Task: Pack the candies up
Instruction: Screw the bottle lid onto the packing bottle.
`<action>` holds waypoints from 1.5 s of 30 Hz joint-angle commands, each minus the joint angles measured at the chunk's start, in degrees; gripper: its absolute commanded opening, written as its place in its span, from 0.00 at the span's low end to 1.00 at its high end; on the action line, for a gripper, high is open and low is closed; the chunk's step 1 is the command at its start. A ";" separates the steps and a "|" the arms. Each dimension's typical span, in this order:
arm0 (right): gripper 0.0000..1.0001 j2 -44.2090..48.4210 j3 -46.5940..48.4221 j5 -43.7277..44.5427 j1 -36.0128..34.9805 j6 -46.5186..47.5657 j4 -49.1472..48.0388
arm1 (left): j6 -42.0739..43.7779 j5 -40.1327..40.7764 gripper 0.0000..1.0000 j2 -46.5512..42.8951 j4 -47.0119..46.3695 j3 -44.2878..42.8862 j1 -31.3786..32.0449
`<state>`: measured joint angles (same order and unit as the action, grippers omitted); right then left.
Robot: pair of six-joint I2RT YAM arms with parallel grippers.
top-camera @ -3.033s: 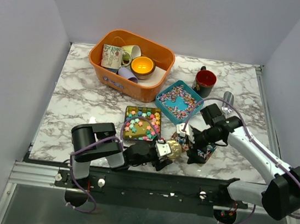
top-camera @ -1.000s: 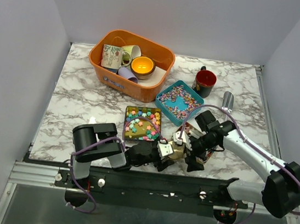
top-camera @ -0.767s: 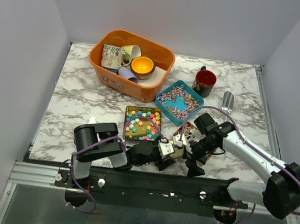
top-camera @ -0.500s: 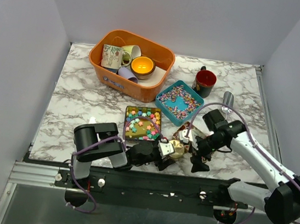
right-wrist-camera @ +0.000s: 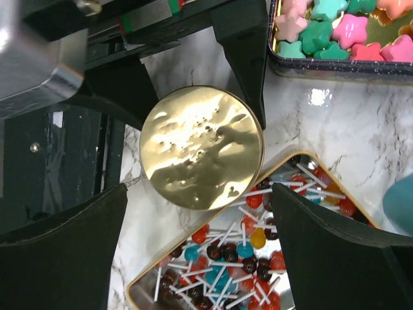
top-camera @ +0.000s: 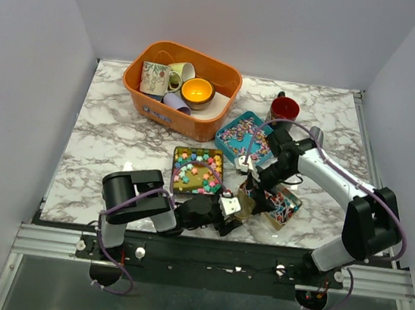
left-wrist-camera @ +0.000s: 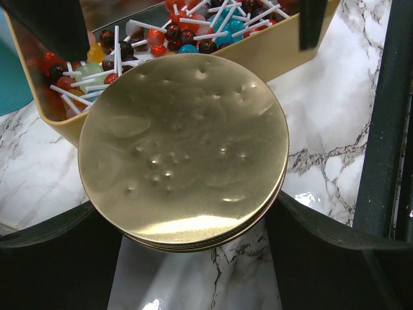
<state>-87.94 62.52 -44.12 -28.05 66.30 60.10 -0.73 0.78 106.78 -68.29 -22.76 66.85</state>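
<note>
The left gripper's point(left-wrist-camera: 187, 210) 2 fingers clamp the gold disc point(left-wrist-camera: 184, 142), lollipop candies point(left-wrist-camera: 193, 29) fill a gold tin point(left-wrist-camera: 287, 55) just beyond that disc, and the right gripper point(right-wrist-camera: 199, 190) hovers above the disc, fingers wide apart.

We see marble table point(top-camera: 118, 136) | orange bin point(top-camera: 196, 127) at the back, just left of centre, holding floral mug point(top-camera: 155, 78) and orange-lined cup point(top-camera: 197, 90) | dark red mug point(top-camera: 283, 108) upright to its right | dimpled gold disc point(left-wrist-camera: 184, 152) near front edge

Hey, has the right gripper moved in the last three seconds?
Yes. The right gripper has moved up the top view, closer to the teal tin.
</note>
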 commanded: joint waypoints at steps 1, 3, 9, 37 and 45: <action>0.99 -2.40 1.55 -3.52 -1.47 3.22 -2.87 | 0.38 2.92 0.00 2.73 11.34 1.23 -0.49; 0.99 -3.37 1.90 -3.52 -2.18 3.65 -3.32 | 0.38 3.00 0.00 2.73 11.51 1.14 -0.49; 0.99 -6.19 3.22 -3.17 -3.06 6.02 -2.36 | 0.38 3.35 0.00 2.91 11.78 0.88 -0.58; 0.98 6.81 -11.89 4.83 -3.23 3.14 -1.38 | -1.46 4.76 0.00 3.35 12.22 0.62 -1.28; 0.98 7.96 -12.60 2.63 -3.15 -0.38 -2.70 | -1.73 4.67 0.00 3.52 12.57 0.53 -1.28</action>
<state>-80.97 51.51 -39.00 -31.00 70.11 51.22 -1.91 0.60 107.15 -67.51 -23.68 66.87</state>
